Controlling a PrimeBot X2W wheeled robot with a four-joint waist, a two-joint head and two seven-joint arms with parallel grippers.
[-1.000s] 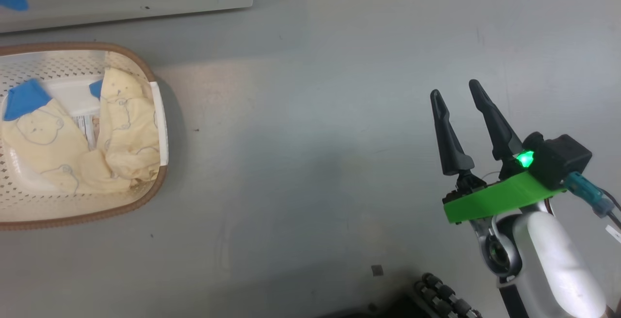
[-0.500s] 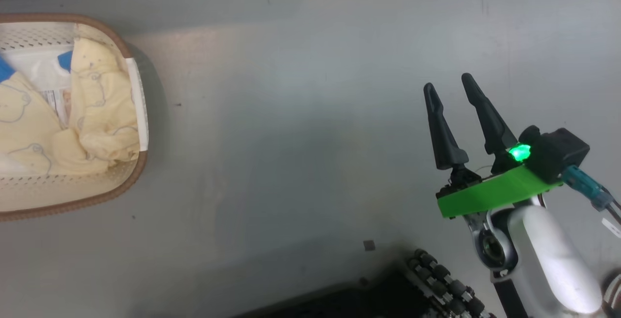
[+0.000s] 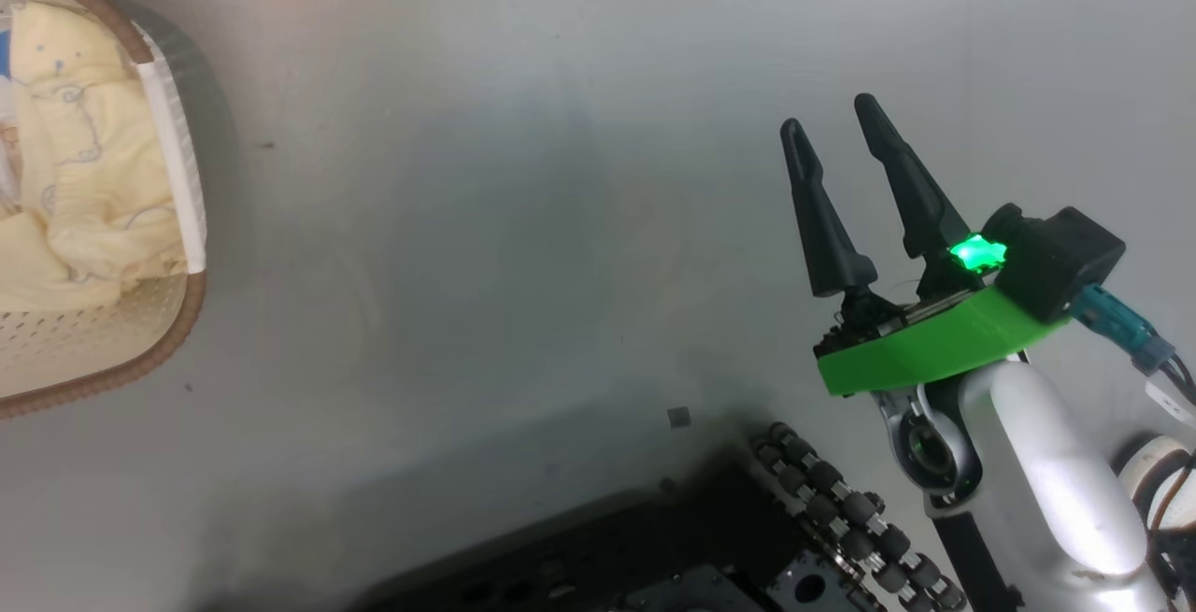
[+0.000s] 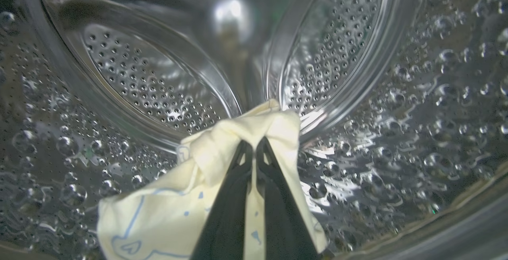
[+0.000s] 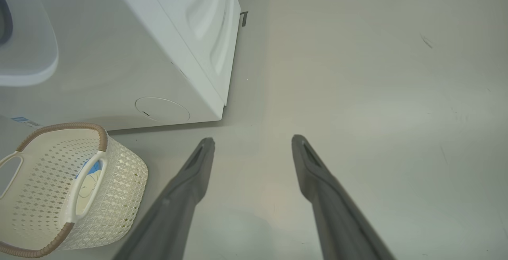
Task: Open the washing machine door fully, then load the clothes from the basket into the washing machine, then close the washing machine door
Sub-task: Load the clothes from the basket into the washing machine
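Since loading goes through its front, the washing machine [image 5: 158, 53] stands on the floor [image 3: 523, 220] with the basket [image 5: 119, 180] set close before its lower front corner, which I judge keeps the carry short. The perforated steel drum [image 4: 151, 85] curves all round the left wrist view, so the left arm is reaching well inside, wrist pointed toward the drum's back wall. Some of the clothes [image 3: 84, 182] lie heaped in the basket against the end wall with the white handle [image 3: 177, 173]. One cream piece with blue line drawings hangs in the drum, draped down both sides of the left gripper [image 4: 254, 149]. Its fingers are pressed together on a fold of the cloth, likely holding on until it is deep enough to drop. The right gripper [image 3: 830, 115] hovers over bare floor, well apart from the basket. Its forearm rises from the head view's lower right corner, and its fingers are spread and empty, seemingly parked out of the way.
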